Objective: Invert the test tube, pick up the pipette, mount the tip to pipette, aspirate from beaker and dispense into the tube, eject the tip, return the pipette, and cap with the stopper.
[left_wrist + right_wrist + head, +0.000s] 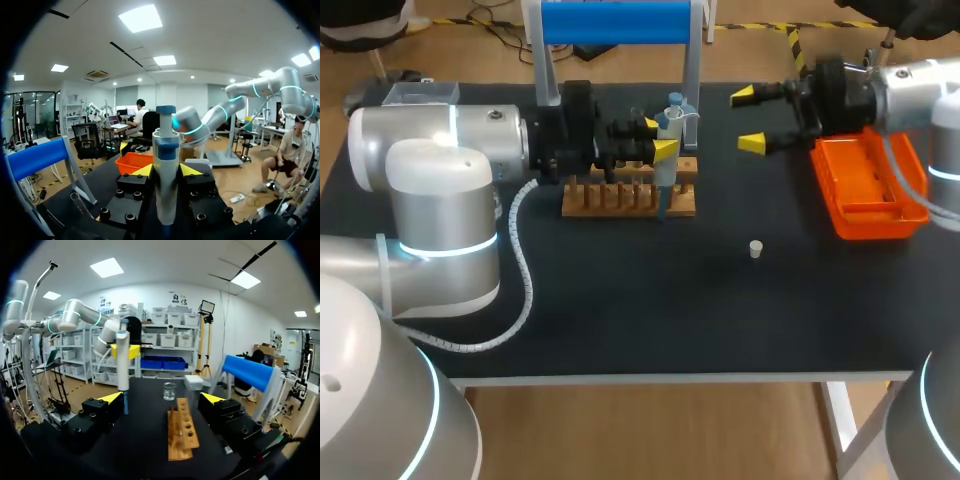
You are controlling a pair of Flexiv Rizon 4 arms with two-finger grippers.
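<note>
Left wrist view cuts off the pipette (166, 165) below the fingers, so we don't see its lower end there. We can't make out the beaker (170, 391) from the head view. It's clear only in the right wrist view, beyond the wooden rack (181, 432).

Left gripper (658, 137) is clamped on the upright pipette, one yellow tip on each side. The barrel is white-grey, with a blue cap above the fingers and a thin bluish end below.

Right gripper (748, 120) is released and holds nothing. The rack sits just ahead of it, and the white stopper (756, 249) is well apart.
</note>
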